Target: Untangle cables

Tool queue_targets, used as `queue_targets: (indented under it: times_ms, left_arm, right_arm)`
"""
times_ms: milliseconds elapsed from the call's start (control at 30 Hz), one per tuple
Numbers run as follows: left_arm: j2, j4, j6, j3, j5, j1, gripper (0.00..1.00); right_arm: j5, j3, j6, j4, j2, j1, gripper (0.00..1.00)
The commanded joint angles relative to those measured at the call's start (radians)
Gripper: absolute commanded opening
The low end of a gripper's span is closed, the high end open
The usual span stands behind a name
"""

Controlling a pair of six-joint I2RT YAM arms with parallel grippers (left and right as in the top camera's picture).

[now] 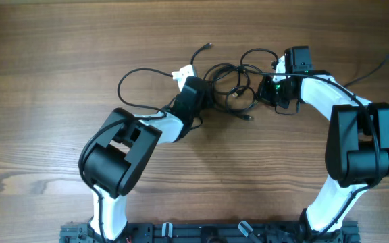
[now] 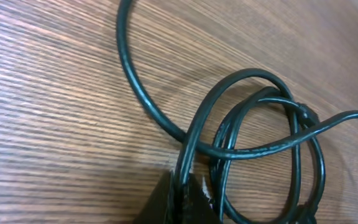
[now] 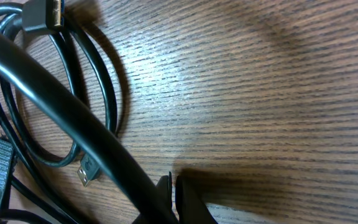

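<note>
Pulling apart slowly is your best move: left jaws pinch one strand, right jaws look closed on another, and the cables point(image 1: 231, 86) lie knotted on the counter point(image 1: 46, 54) between them; stop if loops tighten.

Cables point(image 2: 260, 150) sheathed in smooth, glossy black plastic, table point(image 2: 55, 93) surfaced in matt grained wood, plug tip point(image 3: 84, 177) of shiny metal.

The wooden table point(image 1: 46, 135) shows a streaked brown grain, with bare board lying just ahead of the right gripper point(image 3: 174, 194) in its wrist view. Well out to that gripper's right, a dark wire point(image 1: 387, 59) runs off the picture's edge. Far behind the gripper, a black rail point(image 1: 201, 233) lines the table's edge.
</note>
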Motion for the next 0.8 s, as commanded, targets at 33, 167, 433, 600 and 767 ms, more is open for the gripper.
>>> queue_targets:
  times_ms: [33, 167, 433, 600, 767]
  left_arm:
    - [-0.026, -0.246, 0.009, -0.056, -0.011, 0.098, 0.04]
    - [-0.179, -0.44, 0.01, -0.056, -0.011, 0.243, 0.04]
    - [-0.51, -0.642, 0.217, -0.056, -0.01, 0.551, 0.04]
    - [-0.755, -0.697, 0.214, -0.056, -0.01, 0.801, 0.04]
    - [-0.977, -0.65, 0.045, -0.056, 0.011, 1.065, 0.04]
  right_arm:
    - [0.044, -0.048, -0.024, -0.019, 0.072, 0.007, 0.04]
    - [0.044, -0.048, 0.004, -0.028, 0.072, -0.015, 0.04]
    - [0.06, -0.048, 0.008, -0.029, 0.072, -0.024, 0.04]
    - [0.085, -0.049, 0.01, -0.031, 0.072, -0.041, 0.04]
    - [0.085, -0.049, 0.01, -0.033, 0.072, -0.078, 0.04]
